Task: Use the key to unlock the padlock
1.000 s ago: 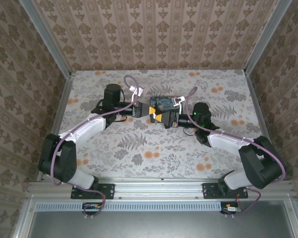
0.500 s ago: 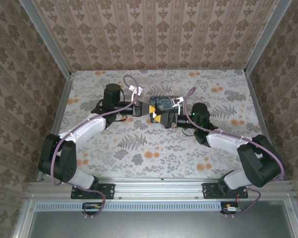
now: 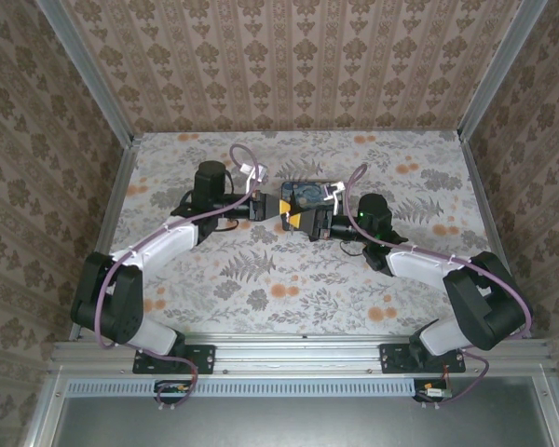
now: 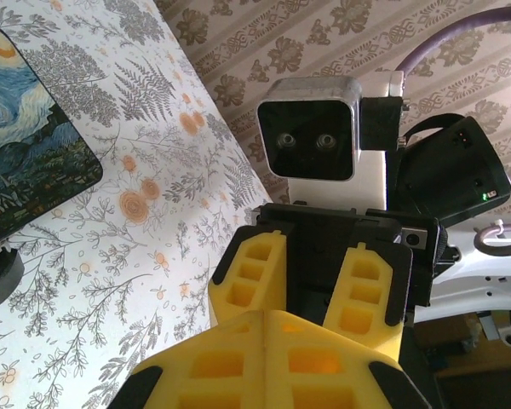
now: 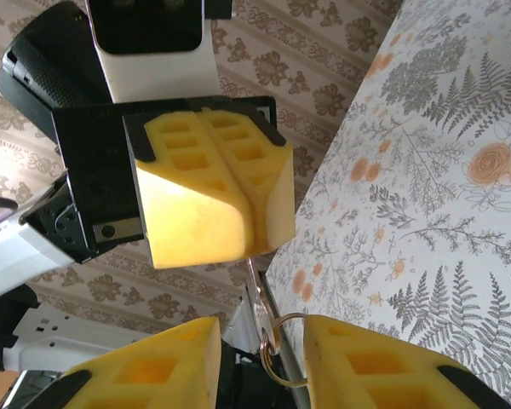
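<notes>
Right wrist: your left fingers (image 5: pixel 213 196) pressed tight together; key (image 5: pixel 257 294) with ring (image 5: pixel 277 345) hangs just below them, in gap between your right fingers (image 5: pixel 358 358), narrowly apart. Cannot tell where padlock sits.

readable text: none | labels: none | brands: none | numbers: none | signs: none

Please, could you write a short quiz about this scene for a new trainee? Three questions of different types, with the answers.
1. True or false: the left gripper stands wide open.
2. What sits between the fingers of the right gripper? A) a metal ring B) a screwdriver C) nothing
3. Fill in: the box with the swirly print is dark ____.
Key: 1 false; 2 A; 3 blue.
</notes>
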